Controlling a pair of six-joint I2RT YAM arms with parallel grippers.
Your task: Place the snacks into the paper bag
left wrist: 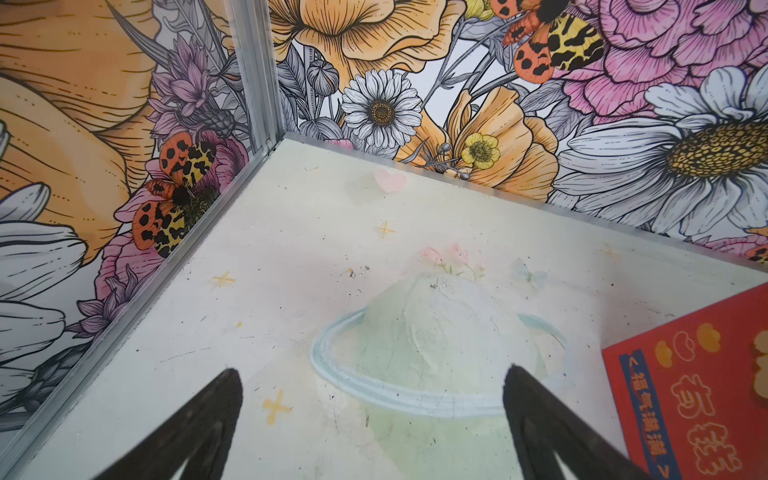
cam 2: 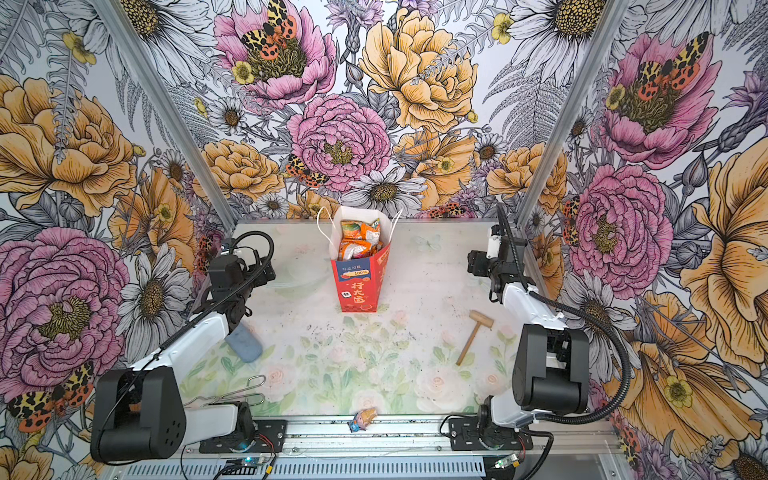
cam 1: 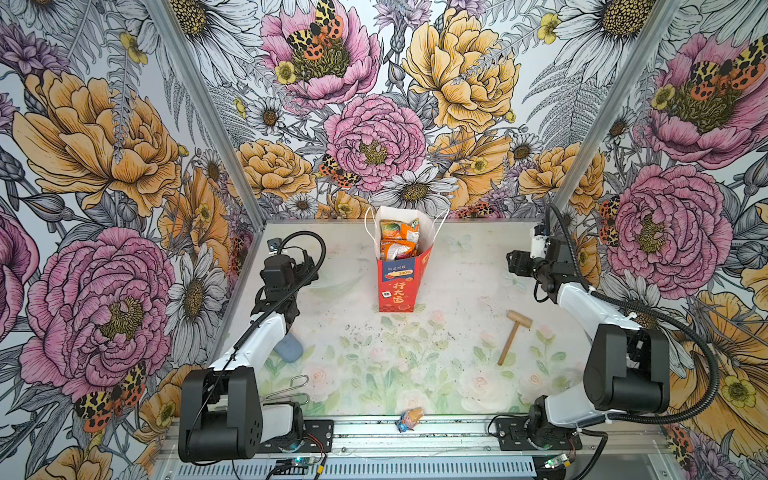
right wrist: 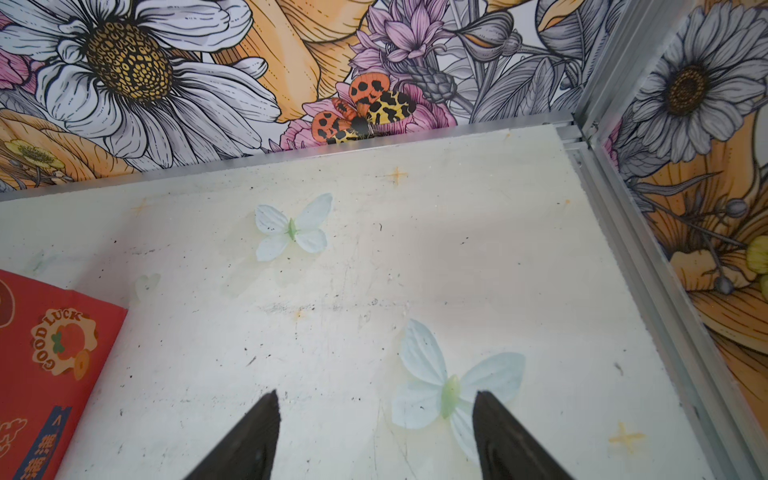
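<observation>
Floral table (cam 1: 457,270), bag (cam 1: 399,286) upright near its back edge with orange snacks (cam 1: 399,241) inside and none seen outside — task apparently done — left gripper (left wrist: 373,372) and right gripper (right wrist: 375,395) both spread, empty.

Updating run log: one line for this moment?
orange packets in red paper bag | left pincer open, empty | right pincer open, empty
</observation>
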